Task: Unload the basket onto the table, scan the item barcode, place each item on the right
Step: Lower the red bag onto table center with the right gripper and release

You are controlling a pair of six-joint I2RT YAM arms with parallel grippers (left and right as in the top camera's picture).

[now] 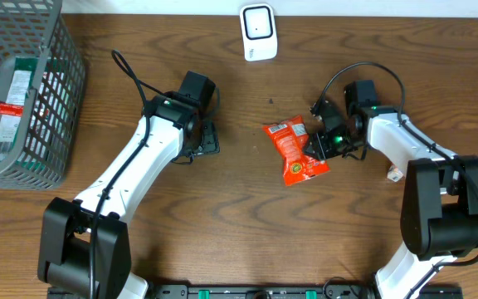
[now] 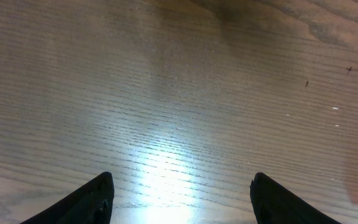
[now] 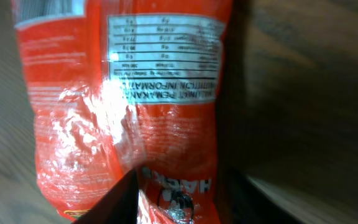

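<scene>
An orange snack bag point(image 1: 293, 149) lies at the table's middle, its back with the white nutrition panel facing up. My right gripper point(image 1: 315, 146) is closing its fingers on the bag's right edge. In the right wrist view the crumpled bag point(image 3: 135, 93) fills the gap between the dark fingers of that gripper point(image 3: 179, 202), and a striped patch point(image 3: 45, 7) shows at the bag's far end. The white scanner point(image 1: 258, 31) stands at the back edge. My left gripper point(image 1: 204, 141) is open over bare wood, left of the bag, and its wrist view shows that gripper point(image 2: 182, 199) holding nothing.
A grey wire basket point(image 1: 65, 91) with several packaged items stands at the far left. A small white scrap point(image 1: 395, 173) lies by the right arm. Both arm bases sit at the table's front edge.
</scene>
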